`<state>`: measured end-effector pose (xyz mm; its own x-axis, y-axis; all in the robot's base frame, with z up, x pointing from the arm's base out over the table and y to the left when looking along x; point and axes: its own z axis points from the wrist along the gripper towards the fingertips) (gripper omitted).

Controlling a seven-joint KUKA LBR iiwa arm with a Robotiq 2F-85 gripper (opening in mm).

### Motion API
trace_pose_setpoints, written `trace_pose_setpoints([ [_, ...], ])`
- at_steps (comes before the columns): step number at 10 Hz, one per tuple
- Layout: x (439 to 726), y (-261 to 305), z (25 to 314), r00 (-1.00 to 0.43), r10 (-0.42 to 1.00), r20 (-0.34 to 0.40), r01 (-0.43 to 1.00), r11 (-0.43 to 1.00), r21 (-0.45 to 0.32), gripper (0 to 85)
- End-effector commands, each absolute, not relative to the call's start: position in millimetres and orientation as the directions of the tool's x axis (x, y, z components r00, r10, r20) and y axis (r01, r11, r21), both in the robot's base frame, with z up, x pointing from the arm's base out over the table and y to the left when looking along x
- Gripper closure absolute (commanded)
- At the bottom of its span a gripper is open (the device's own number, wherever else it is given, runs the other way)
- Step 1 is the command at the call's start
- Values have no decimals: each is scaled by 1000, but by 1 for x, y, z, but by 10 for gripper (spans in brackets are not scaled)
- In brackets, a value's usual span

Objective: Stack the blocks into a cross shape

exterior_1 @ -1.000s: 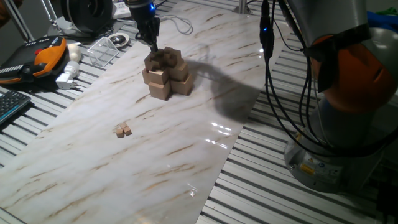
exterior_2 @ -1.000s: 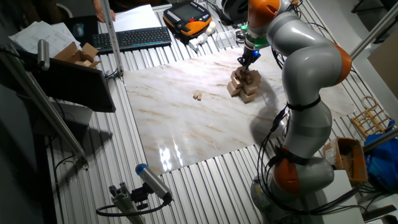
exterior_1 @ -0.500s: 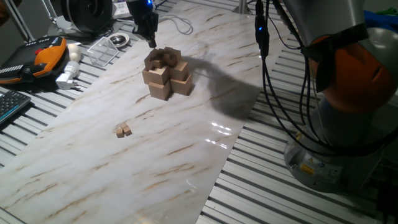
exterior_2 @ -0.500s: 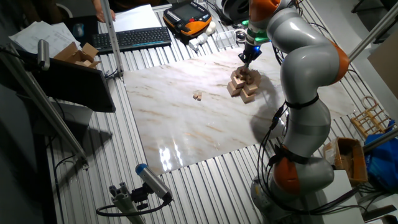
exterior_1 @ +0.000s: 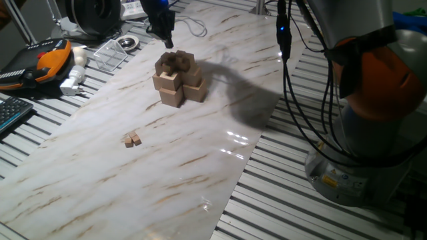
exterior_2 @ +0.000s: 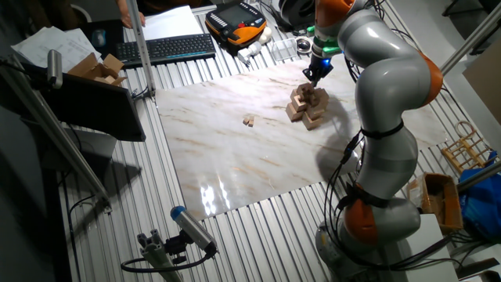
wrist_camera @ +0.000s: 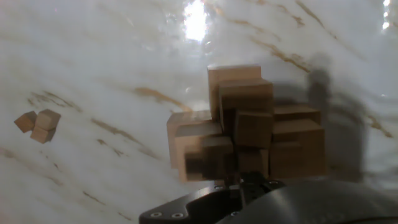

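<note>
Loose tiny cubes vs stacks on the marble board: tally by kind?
Tiny loose blocks: 3, touching each other, well apart from the pile
Tiered cross shape: 1 (its cubes overlap, so no cube count)
Total: 4

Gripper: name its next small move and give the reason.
Probably lower straight down onto the top of the cross shape. The gripper hangs above the cross shape without touching it, and no block shows between its fingers in the fixed views, so it is likely to press on the pile rather than place a piece. Its jaws are shut.
</note>
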<state>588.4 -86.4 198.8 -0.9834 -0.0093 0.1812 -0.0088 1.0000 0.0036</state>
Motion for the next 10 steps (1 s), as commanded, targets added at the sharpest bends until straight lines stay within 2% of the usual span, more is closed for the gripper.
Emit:
trace_pose_setpoints([
  [1,585,-85,199,-983,-8,183,-8,1000,0,850],
  [10,561,-82,194,-977,-27,209,-35,999,-36,850],
])
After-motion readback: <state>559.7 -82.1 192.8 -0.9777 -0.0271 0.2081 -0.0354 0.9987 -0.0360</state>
